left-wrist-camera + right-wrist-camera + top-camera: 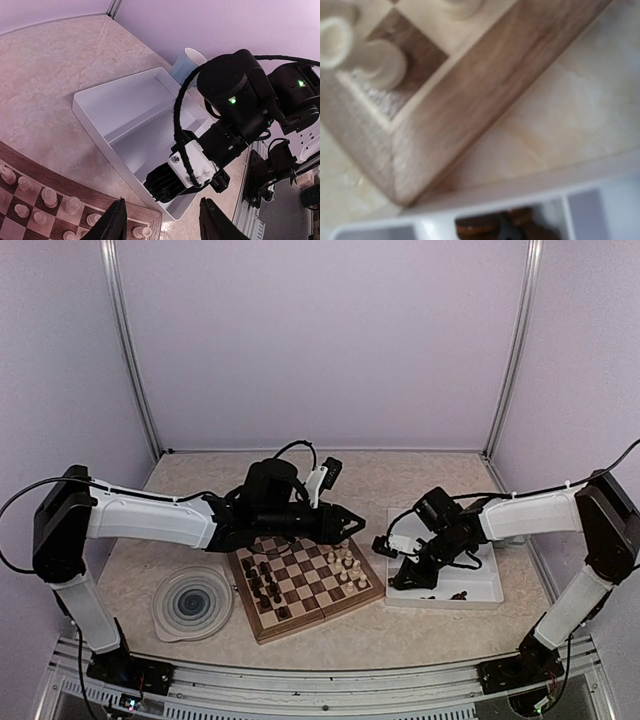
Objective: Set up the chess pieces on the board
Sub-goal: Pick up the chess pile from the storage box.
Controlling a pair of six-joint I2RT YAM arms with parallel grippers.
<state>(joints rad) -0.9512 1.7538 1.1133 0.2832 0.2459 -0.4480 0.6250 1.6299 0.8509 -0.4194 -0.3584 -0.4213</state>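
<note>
Toward the counter's near left corner lies a round plate with blue swirls [192, 602]. Just right of it, by the middle of the near edge, the square wooden chessboard [305, 575] carries dark brown chess pieces [262, 582] on its left squares and pale cream chess pieces [345, 565] on its right ones. The left gripper [353, 528] hovers over the board's far right corner, its fingers [116, 222] half open with nothing between them. Toward the right edge sits a white rectangular two-compartment tray [485, 585]. A few more of the dark brown chess pieces lie along its near side. The right gripper [403, 580] reaches down into the tray's left end. Its wrist view is blurred and shows no fingers, so I cannot tell whether it grips anything. A pale blue cup [186, 61] stands just beyond the tray, partly hidden by the right arm.
</note>
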